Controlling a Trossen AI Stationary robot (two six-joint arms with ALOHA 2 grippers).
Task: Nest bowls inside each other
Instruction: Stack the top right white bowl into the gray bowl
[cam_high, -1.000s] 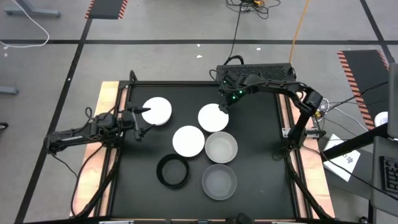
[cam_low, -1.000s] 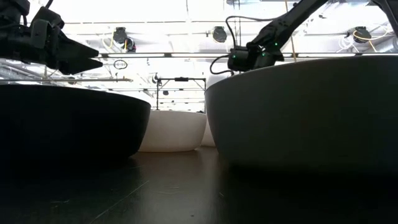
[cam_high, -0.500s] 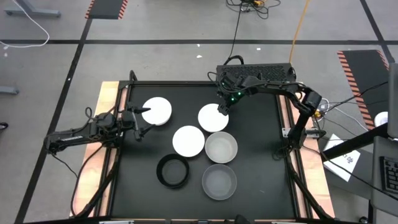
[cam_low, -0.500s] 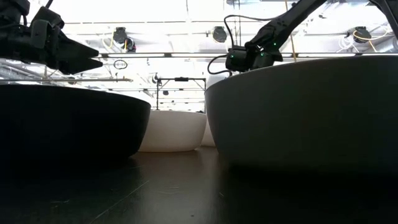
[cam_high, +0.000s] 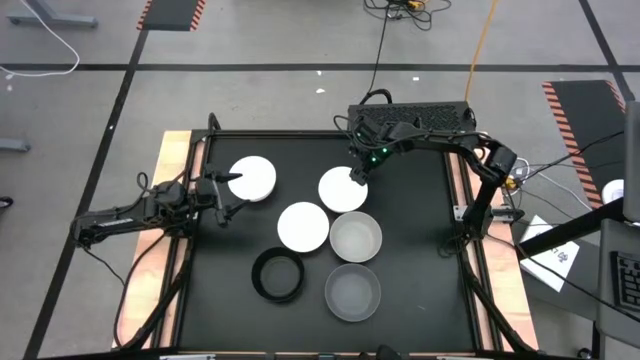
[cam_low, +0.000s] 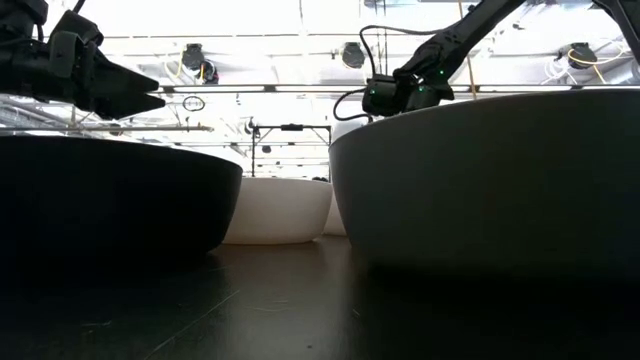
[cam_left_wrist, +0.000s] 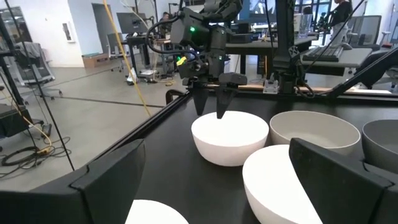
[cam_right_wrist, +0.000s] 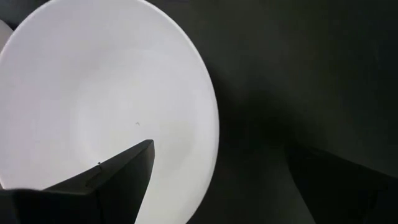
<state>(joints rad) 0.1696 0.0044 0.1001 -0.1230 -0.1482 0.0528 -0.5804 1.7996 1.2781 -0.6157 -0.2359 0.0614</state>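
Observation:
Six bowls stand on their bases on the black tabletop (cam_high: 420, 300). Three are white (cam_high: 252, 178) (cam_high: 343, 189) (cam_high: 303, 227), two are grey (cam_high: 356, 237) (cam_high: 352, 291), and one is black (cam_high: 278, 275). My right gripper (cam_high: 358, 172) is open and slants down over the far rim of the right white bowl (cam_left_wrist: 230, 137). One finger is over the bowl's inside (cam_right_wrist: 93, 112) and the other over the table outside; no touch shows. My left gripper (cam_high: 232, 196) is open and level at the table's left, just left of the left white bowl.
A black box (cam_high: 410, 115) with cables sits at the table's far edge, behind my right arm. Wooden strips (cam_high: 172, 200) border the table's left and right sides. Bare tabletop lies at the near left (cam_high: 215, 310) and along the right side (cam_high: 420, 220).

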